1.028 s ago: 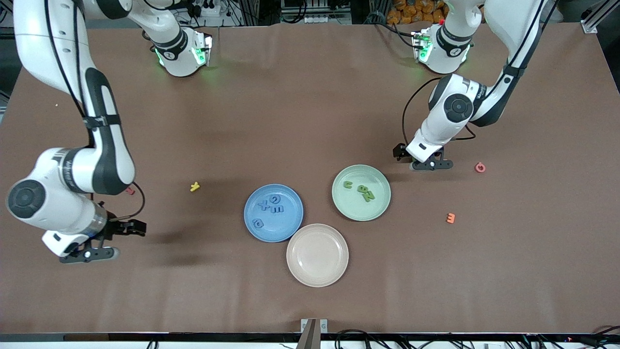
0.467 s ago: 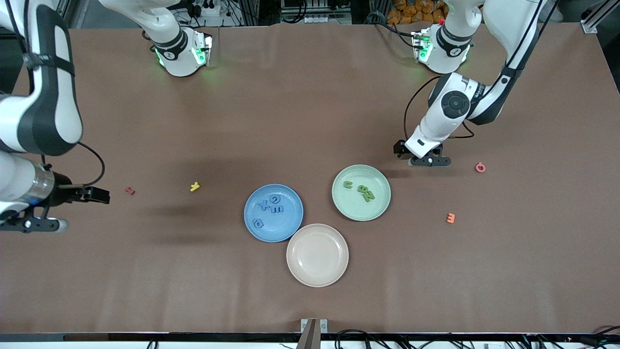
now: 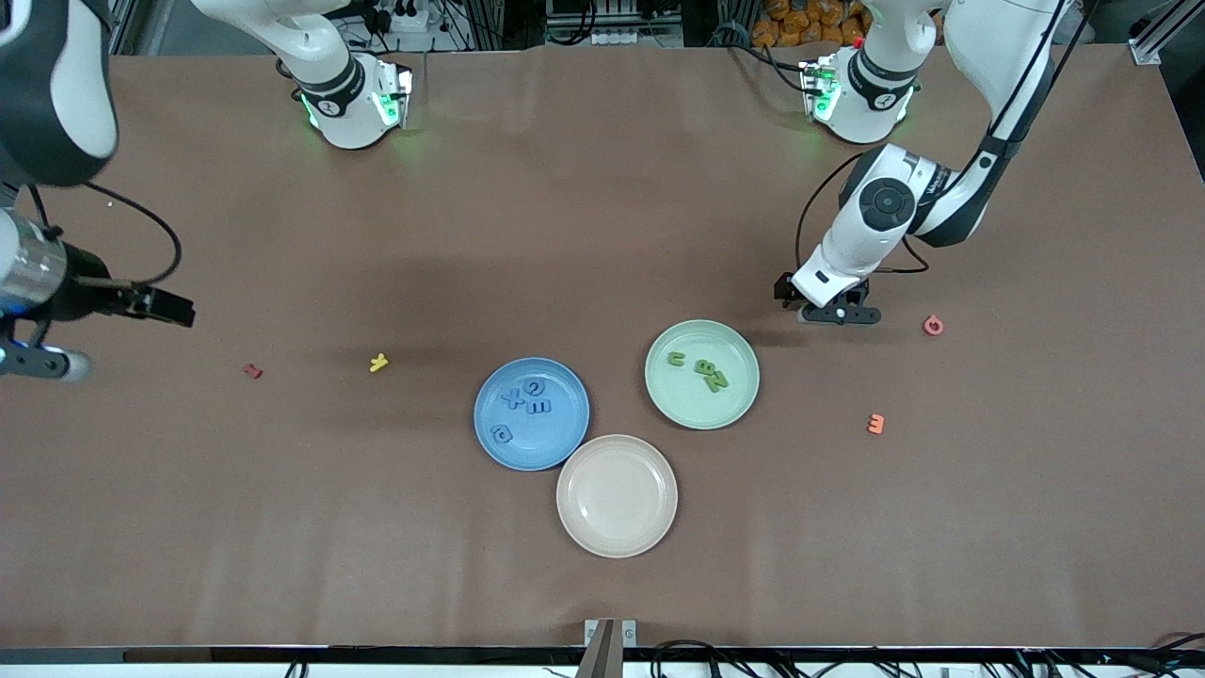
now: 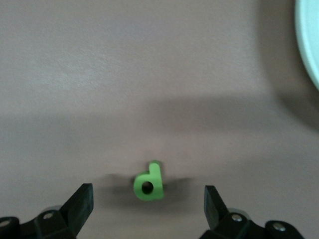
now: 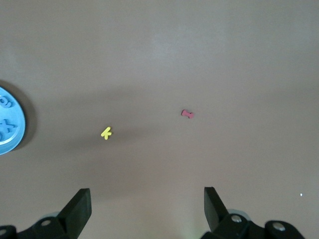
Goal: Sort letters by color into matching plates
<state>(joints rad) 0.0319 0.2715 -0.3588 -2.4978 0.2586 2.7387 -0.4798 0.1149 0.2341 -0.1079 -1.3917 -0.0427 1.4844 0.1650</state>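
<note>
Brown table (image 3: pixel 602 188): three plates (image 3: pixel 532 413), five loose letters (image 3: pixel 378 362).

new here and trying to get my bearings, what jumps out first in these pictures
Three plates cluster mid-table: the blue plate holding four blue letters, the mint plate holding three green letters, and a bare cream plate nearest the camera. The left end effector hangs open around one last green letter beside the mint plate.

green letter (image 4: pixel 148 182) between open gripper (image 4: pixel 148 206) fingers
</note>
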